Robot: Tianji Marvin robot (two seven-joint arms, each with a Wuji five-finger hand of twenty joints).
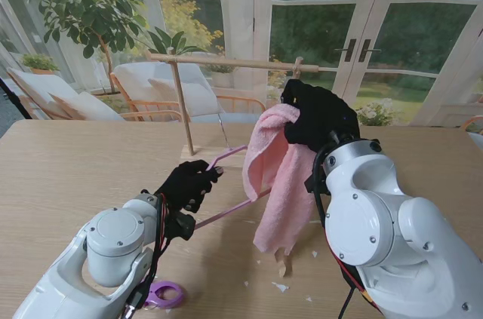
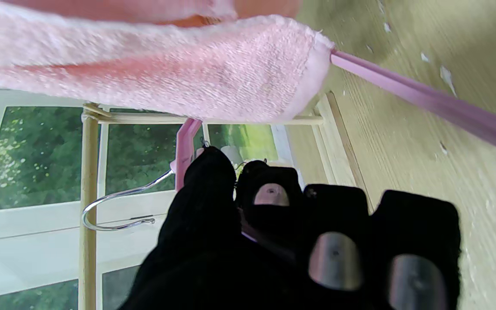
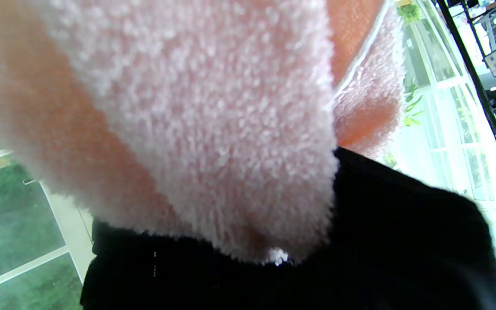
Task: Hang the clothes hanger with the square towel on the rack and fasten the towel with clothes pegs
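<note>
Terry cloth is the awkward part of this job; the pink towel (image 1: 275,176) is soft and limp, draped over the far arm of the pink hanger (image 1: 230,213) and bunched up under the right hand (image 1: 321,115), its lower edge hanging loose just beyond the right wrist, close over the worktop (image 1: 68,176). That right hand is curled round a fold of the cloth at its top, fingers pressed into the pile; from its own wrist view little else shows but fluff. The left hand (image 1: 187,183) is closed on the hanger near its neck, where the wire hook (image 2: 114,206) springs out past the fingertips (image 2: 269,193); the hook points towards the wooden rack (image 1: 219,62), which stands beyond both hands, and has not yet caught the rail.

I'd judge the hanger light and stiff, thin plastic that may twist in a loose grip; holding it close by the neck, as now, looks the sound place, since it steers the hook. The towel weighs little but will slide along the smooth bar if the hanger tilts; better taken by a thick fold than an edge. A purple ring-shaped thing (image 1: 167,294) lies beside the left forearm; what it is I cannot say for sure.
</note>
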